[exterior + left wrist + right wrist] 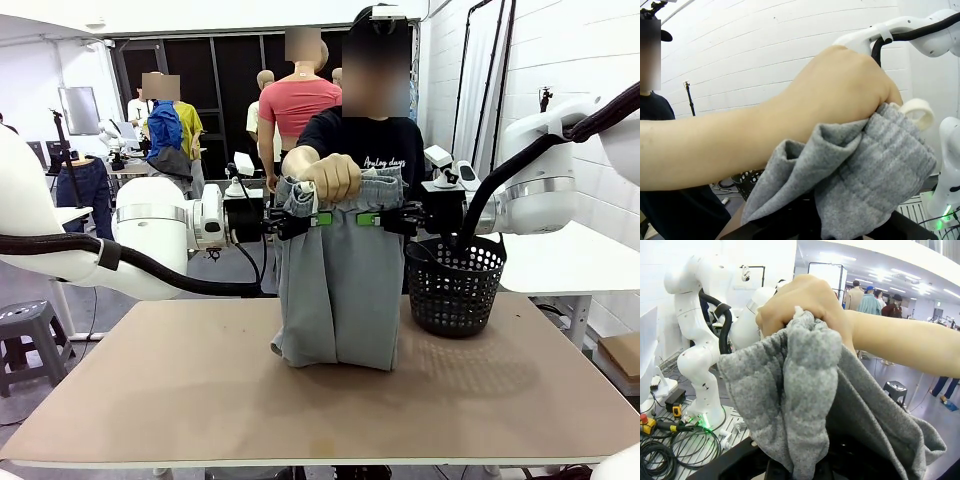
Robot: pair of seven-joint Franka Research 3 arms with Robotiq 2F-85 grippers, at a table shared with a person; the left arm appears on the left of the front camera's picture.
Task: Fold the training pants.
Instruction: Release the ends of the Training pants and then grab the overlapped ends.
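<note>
The light grey training pants hang upright over the middle of the table, their lower end hanging straight down near the tabletop. A person's fist clutches the bunched waistband from above. My left gripper is shut on the waistband's left side and my right gripper on its right side, just under the fist. In the left wrist view the grey cloth runs down between my dark fingers below the hand. The right wrist view shows the same bunched cloth under the hand.
A black mesh basket stands on the table just right of the pants, under my right arm. The person stands at the far edge behind the pants. A grey stool sits on the floor at the left.
</note>
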